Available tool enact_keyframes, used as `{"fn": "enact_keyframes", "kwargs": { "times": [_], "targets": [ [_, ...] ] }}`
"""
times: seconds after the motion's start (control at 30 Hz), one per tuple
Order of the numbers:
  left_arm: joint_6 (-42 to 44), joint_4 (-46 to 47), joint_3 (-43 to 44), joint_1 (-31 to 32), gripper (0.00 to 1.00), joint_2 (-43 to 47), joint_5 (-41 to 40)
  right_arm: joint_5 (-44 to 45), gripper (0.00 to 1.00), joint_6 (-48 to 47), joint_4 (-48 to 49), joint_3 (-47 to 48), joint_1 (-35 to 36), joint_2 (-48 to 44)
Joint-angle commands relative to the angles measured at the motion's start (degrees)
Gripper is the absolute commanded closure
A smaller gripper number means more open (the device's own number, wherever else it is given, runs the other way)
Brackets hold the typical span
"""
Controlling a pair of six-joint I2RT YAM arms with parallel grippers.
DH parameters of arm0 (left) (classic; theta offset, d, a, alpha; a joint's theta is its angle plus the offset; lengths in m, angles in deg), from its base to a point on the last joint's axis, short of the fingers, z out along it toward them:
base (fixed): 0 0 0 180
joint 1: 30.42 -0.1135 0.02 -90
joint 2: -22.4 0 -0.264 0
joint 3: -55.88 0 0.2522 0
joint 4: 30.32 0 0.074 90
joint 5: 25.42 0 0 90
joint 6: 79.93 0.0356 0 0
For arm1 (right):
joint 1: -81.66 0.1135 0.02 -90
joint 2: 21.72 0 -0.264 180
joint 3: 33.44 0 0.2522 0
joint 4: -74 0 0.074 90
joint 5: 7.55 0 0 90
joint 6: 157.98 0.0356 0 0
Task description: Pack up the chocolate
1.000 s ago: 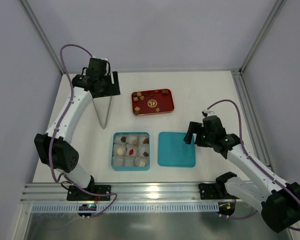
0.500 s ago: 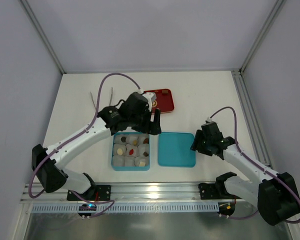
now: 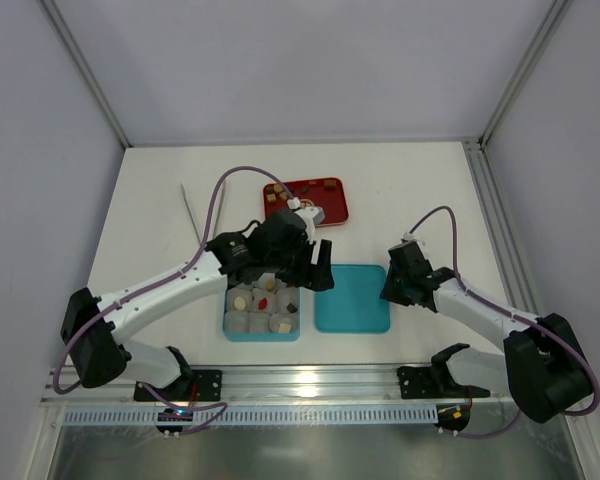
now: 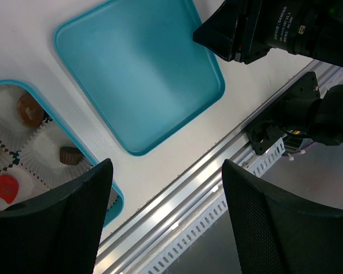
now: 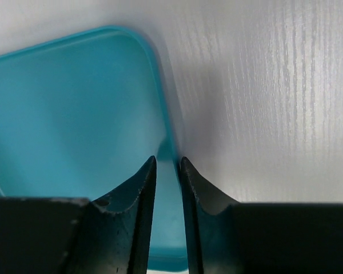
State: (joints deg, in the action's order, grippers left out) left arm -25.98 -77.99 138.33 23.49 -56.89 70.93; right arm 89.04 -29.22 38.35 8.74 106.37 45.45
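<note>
Several chocolate pieces [image 3: 264,299] sit in white paper cups inside the teal box [image 3: 227,312], and more chocolate [image 3: 302,187] lies on the red tray [image 3: 332,207]. The left wrist view shows brown pieces [image 4: 31,109] and a red piece [image 4: 7,187] in the box [image 4: 117,197]. My left gripper [image 3: 315,266] hovers open over the box's right side, nothing between its fingers [image 4: 167,171]. My right gripper [image 3: 388,285] is at the right edge of the flat teal lid [image 3: 352,298], its jaws [image 5: 168,158] closing on the rim of the lid [image 5: 74,108].
Thin metal tongs [image 3: 192,216] lie on the table at the far left. The aluminium rail [image 3: 310,378] runs along the near edge. The left arm crosses over the red tray's front part. The lid [image 4: 140,74] lies just right of the box.
My left arm swung from the far left corner to above the box, leaving the tongs on the table. My right gripper moved down to the lid's right edge and is closing on it.
</note>
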Motion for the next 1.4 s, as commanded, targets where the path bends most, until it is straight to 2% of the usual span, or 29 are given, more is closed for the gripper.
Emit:
{"fn": "enact_keyframes", "kwargs": {
  "times": [0.0, 0.13, 0.17, 0.37, 0.57, 1.03, 1.37],
  "targets": [
    [-0.51, 3.94, -0.83, 0.23, 0.25, 1.86, 1.12, 1.94, 0.74, 1.05, -0.17, -1.00, 0.43, 2.17],
    [0.10, 4.99, -1.19, 0.23, 0.24, 0.36, 1.47, 2.63, 0.94, -0.09, -0.96, -0.04, 0.51, 2.78],
    [0.71, 5.34, -1.01, 0.23, 0.24, -0.16, 1.12, 2.64, 0.96, -0.61, -1.57, 0.40, 0.34, 2.52],
    [1.86, 6.74, 2.24, -2.93, 0.23, -6.14, 4.81, 1.67, 0.96, -3.17, -4.47, 2.95, 0.43, -0.46],
    [3.27, 7.37, 6.28, -6.36, 0.24, -12.20, 9.81, -0.17, 0.96, -4.13, -9.13, 4.09, -1.68, -7.84],
    [0.99, 13.69, 6.37, -10.75, 0.26, -21.25, 20.27, -5.62, 0.96, -5.80, -13.18, 7.61, -8.27, -13.47],
    [-0.42, 16.59, 7.08, -11.46, 0.26, -26.80, 22.74, -9.40, 0.96, -6.07, -15.28, 10.15, -10.82, -16.20]
  ]
}}
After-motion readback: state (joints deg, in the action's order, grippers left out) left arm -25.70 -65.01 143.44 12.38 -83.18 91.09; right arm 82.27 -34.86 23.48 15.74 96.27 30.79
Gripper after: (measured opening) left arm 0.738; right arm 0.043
